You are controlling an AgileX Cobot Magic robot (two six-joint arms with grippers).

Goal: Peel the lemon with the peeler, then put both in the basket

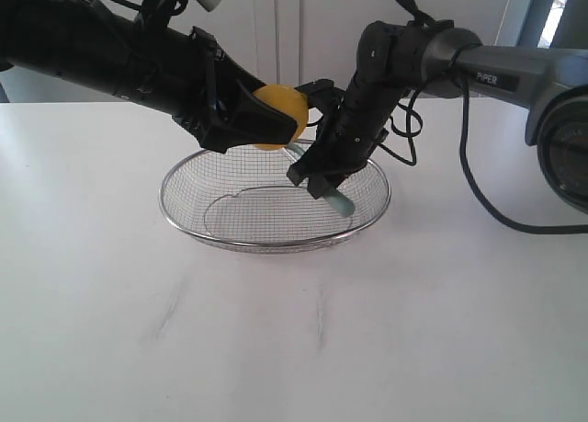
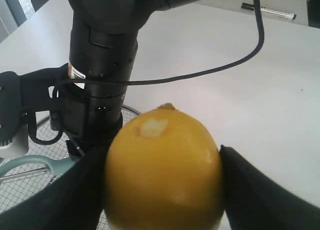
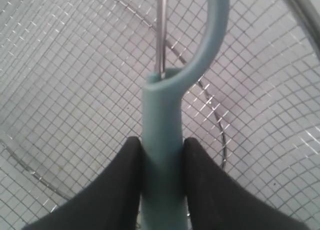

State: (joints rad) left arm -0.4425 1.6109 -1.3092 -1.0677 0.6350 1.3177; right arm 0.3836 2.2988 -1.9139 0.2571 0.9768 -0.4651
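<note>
Lemon (image 1: pixel 281 115) is clamped between the left gripper (image 1: pixel 276 128) fingers and held in the air over the far rim of the basket (image 1: pixel 276 245), nub end facing out past the fingertips. Peeler (image 1: pixel 341 202) is pinched by its teal handle in the right gripper (image 1: pixel 314 176), just beside the lemon, to its right and lower, above the mesh. Its long axis is slanted steeply. In the right wrist view the head is seen beyond the fingers (image 3: pixel 132 180), over mesh (so the blade looks aimed away from the fruit). Judged: the blade must be brought up and left onto the rind. One pale patch (image 2: pixel 152 127) is seen by the nub, the rest yellow. Table (image 1: pixel 138 330) is white and flat. Room is tight where both grippers crowd over the basket.
</note>
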